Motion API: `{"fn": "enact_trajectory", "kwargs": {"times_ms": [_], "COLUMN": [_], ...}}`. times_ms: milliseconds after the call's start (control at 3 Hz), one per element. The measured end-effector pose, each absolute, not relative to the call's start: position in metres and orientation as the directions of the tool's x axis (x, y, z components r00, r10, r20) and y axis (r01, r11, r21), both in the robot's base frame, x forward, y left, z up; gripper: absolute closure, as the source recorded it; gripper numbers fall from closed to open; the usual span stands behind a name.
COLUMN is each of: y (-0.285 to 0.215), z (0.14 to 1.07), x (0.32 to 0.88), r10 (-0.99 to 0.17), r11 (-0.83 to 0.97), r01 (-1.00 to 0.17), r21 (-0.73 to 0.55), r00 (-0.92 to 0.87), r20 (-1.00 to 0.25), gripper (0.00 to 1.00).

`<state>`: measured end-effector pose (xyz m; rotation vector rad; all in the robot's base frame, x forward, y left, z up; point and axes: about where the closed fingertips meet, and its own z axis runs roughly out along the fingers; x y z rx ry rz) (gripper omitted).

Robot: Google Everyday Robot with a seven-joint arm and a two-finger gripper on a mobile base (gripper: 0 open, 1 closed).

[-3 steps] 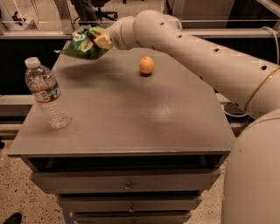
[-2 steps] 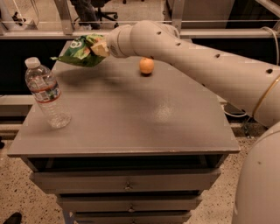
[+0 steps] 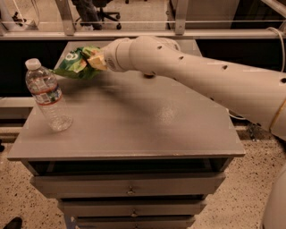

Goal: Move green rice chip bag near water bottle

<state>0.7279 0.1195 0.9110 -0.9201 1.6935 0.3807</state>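
Note:
The green rice chip bag (image 3: 76, 63) is crinkled and shiny, with a white round logo, and hangs just above the back left of the grey table (image 3: 134, 129). My gripper (image 3: 94, 61) is shut on the bag's right end, with the white arm reaching in from the right. The water bottle (image 3: 46, 95) is clear with a white cap and a white, red and blue label. It stands upright at the table's left edge, a short way in front of and left of the bag.
The small orange fruit is almost wholly hidden behind my arm (image 3: 178, 67). The table has drawers (image 3: 129, 185) under its front edge. A railing (image 3: 134, 32) and an office chair (image 3: 96, 11) lie beyond the table's back.
My gripper has carried the green bag leftward and lower, closer to the water bottle. The arm now covers the orange fruit. The bottle has not moved.

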Motion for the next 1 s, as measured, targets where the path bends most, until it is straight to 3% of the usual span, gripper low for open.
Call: {"fn": "enact_trajectory", "kwargs": {"times_ms": [667,1000], "y": [0.124,0.120], "z": [0.892,0.890], "x": [0.707,0.699], "r10": [-0.377,-0.382], "r11": [0.604,0.583], "r01": [-0.777,-0.795], "r21": [-0.175,-0.167], "r00": [-0.086,-0.086], "r20": [-0.922,-0.920], "gripper": [1.00,0.85]}}
